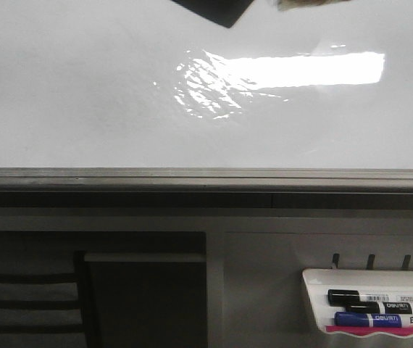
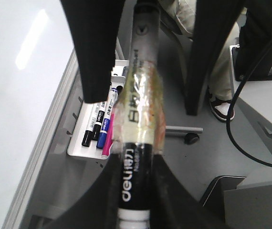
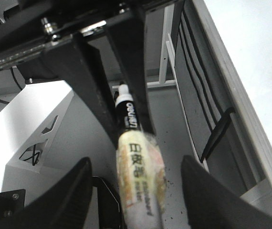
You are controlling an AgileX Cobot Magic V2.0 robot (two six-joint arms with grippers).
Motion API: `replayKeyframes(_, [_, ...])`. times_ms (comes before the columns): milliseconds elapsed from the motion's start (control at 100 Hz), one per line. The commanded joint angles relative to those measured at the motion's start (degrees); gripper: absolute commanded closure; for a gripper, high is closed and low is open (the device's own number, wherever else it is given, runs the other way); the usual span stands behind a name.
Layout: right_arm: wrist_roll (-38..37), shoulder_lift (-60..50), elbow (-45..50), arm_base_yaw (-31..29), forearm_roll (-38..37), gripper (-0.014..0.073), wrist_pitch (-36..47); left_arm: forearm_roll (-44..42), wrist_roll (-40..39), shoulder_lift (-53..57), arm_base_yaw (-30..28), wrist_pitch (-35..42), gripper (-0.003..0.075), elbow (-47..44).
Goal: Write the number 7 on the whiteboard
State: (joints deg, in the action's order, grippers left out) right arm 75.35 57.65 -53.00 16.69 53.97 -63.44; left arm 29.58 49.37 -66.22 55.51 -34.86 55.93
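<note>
**Passing the marker between the arms in front of a blank board**

The whiteboard (image 1: 83,87) fills the upper half of the front view, glossy, with a bright bar of glare. No number 7 shows on it in any view, so judge the writing as not yet begun.

The left gripper (image 2: 133,167) is clamped on the black end of the marker (image 2: 136,119). The right gripper (image 3: 138,164) stands with its jaws wide apart, one finger on each side of the marker's tape-wrapped middle, touching neither side as far as you can tell.

The step in hand looks like a handover, or a pull on the cap. Centre the right jaws on the taped section, where the wrap gives grip. Close them squarely across the barrel, and let the left release only once the right hold is firm. Keep the marker's axis steady, since a skewed grasp would tilt the tip at the board.

Below the board's grey rail, the white tray (image 1: 311,290) holds two black spare markers, a blue one and a pink one.

Lettering: "deli" reads in white on the held marker's black end. Chinese characters run under the tape. The tray labels are too small to read surely.
</note>
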Motion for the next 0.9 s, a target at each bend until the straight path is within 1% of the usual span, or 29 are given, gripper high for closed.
replayKeyframes(0, [1.0, -0.4, -1.3, 0.3, 2.4, 0.0245, 1.6, 2.1, -0.1, 1.5, 0.4, 3.4, 0.0741, 1.9])
replayKeyframes(50, [1.0, -0.4, -1.3, 0.3, 1.3, 0.0267, 1.6, 2.1, -0.1, 1.5, 0.4, 3.4, 0.0741, 1.9])
replayKeyframes(220, [1.0, -0.4, -1.3, 0.3, 1.1, 0.0393, 1.5, 2.1, -0.1, 1.5, 0.4, 3.4, 0.0741, 1.9])
replayKeyframes(450, [1.0, -0.4, -1.3, 0.3, 1.1, 0.0470, 1.6, 2.1, -0.1, 1.5, 0.4, 3.8, 0.0741, 1.9])
replayKeyframes(580, [1.0, -0.4, -1.3, 0.3, 1.1, 0.0558, 1.6, 2.1, -0.7, 1.5, 0.4, 4.1, 0.0739, 1.9])
replayKeyframes(630, [1.0, -0.4, -1.3, 0.3, 1.1, 0.0589, 1.6, 2.1, -0.7, 1.5, 0.4, 3.9, 0.0721, 1.9])
replayKeyframes(700, [1.0, -0.4, -1.3, 0.3, 1.1, 0.0625, 1.6, 2.0, -0.7, 1.5, 0.4, 3.9, 0.0638, 1.9])
replayKeyframes(750, [1.0, -0.4, -1.3, 0.3, 0.9, 0.0643, 1.6, 1.9, -0.7, 1.5, 0.3, 3.9, 0.0535, 1.9])
replayKeyframes(770, [1.0, -0.4, -1.3, 0.3, 0.9, 0.0647, 1.6, 1.6, -0.7, 1.5, 0.2, 3.9, 0.0506, 1.9])
replayKeyframes(820, [1.0, -0.4, -1.4, 0.3, 0.4, 0.0649, 1.7, 0.5, -0.7, 1.5, 0.2, 4.3, 0.0390, 1.9])
replayKeyframes(890, [-0.3, -0.5, -1.7, 0.3, -1.1, 0.0648, 2.4, -1.9, -0.7, 1.7, 0.2, 4.3, 0.0293, 2.0])
